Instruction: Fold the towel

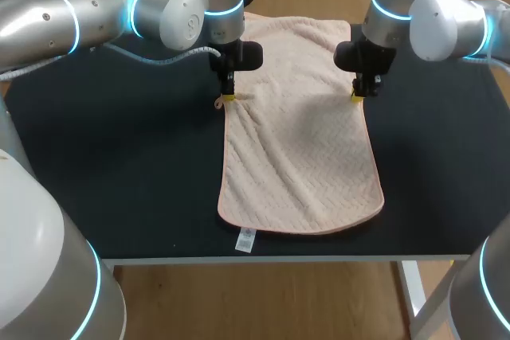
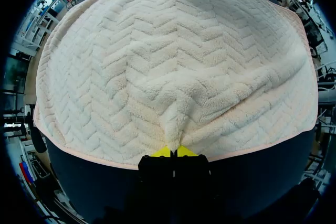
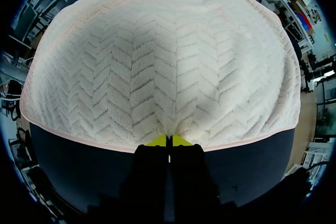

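"Lying which way, the towel (image 1: 299, 157)?"
"Flat on the dark counter (image 1: 119, 165), with its long axis running from the far edge toward the near edge. The near short end stops just short of the counter's front. A small white label (image 1: 245, 240) sticks out at the near corner on the left arm's side."
"And the 2 hands?"
"The left hand (image 1: 228, 98) is at the towel's left long edge and the right hand (image 1: 358, 95) at its right long edge. They sit roughly opposite each other across the width, in the far half."
"Gripping anything?"
"Both are. In the left wrist view the left hand (image 2: 173, 151) has its yellow tips pinched together on the hem, and the cloth puckers into a ridge just ahead of them. The right wrist view shows the right hand (image 3: 169, 140) closed the same way on its hem, with the cloth smoother there."
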`<state>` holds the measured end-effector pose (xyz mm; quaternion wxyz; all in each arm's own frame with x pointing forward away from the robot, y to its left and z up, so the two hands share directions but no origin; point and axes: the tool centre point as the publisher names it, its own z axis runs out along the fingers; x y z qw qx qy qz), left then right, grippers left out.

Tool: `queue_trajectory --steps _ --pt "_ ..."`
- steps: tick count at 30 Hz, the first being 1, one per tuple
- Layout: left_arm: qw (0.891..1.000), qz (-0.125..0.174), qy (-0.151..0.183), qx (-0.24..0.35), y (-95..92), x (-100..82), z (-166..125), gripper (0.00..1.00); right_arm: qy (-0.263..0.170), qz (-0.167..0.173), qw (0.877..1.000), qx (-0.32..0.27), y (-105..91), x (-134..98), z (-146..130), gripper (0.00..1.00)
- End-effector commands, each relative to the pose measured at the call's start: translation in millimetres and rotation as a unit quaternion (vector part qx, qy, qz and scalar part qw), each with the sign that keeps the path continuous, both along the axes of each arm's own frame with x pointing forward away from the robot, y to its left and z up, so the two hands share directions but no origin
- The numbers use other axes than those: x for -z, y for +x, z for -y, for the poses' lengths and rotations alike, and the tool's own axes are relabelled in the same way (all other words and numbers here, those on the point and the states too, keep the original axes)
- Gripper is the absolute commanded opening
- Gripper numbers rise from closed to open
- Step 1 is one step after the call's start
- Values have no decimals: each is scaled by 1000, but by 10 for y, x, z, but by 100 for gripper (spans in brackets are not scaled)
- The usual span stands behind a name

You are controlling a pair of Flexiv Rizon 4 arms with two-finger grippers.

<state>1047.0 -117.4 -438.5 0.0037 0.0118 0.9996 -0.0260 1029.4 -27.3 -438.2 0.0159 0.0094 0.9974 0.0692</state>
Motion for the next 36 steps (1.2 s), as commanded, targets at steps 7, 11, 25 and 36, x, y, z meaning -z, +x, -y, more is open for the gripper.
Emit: queue_trajectory --steps 7,11,25,36 --pt "1000 13 -8 -2 -41 -121 -23 0 -1 23 1000 13 1 -152 65 0" --pt "999 44 -26 -11 -43 -418 -90 0 -7 49 999 6 27 -399 68 0" --pt "979 195 -54 -34 68 -1636 -336 0 38 177 983 -10 274 -1613 -133 0" --pt "956 278 -68 -69 270 -2343 -529 0 63 265 961 -42 489 -2507 -248 0"
